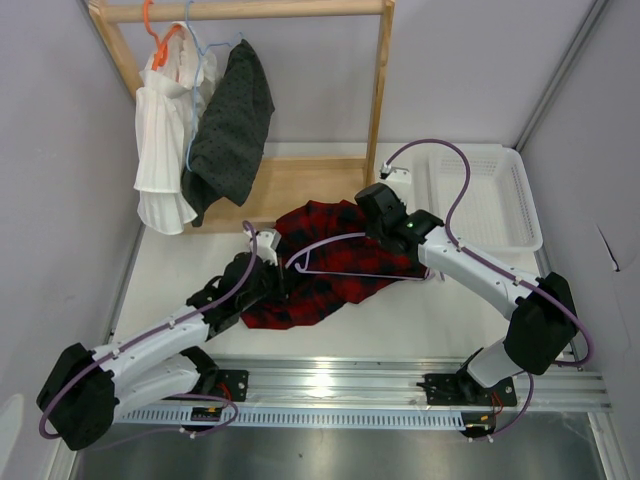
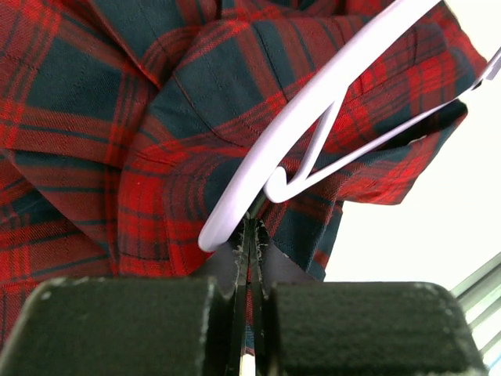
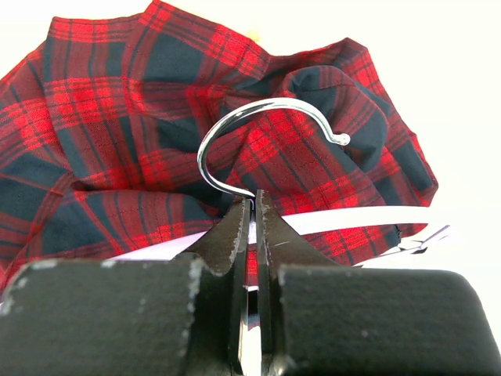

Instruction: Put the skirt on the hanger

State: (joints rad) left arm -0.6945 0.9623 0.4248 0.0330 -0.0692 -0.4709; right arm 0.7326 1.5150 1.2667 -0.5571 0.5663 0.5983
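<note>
On my wrist feeds the skirt (image 3: 102,149) reads as soft woven cloth, matt and creased, its check fine in the weave. The hanger (image 2: 313,102) is smooth lilac plastic with a faint sheen, while its hook (image 3: 266,106) is polished metal, bright as chrome. The fingers of the left gripper (image 2: 249,227) and the right gripper (image 3: 252,202) are matt black, scuffed pale along their inner edges. From overhead I see the table (image 1: 400,320) as smooth matt white, the basket (image 1: 495,205) as white slotted plastic, the rail (image 1: 350,385) as glossy brushed metal, and the rack (image 1: 380,90) as pale wood, possibly varnished; I can't tell from here.
</note>
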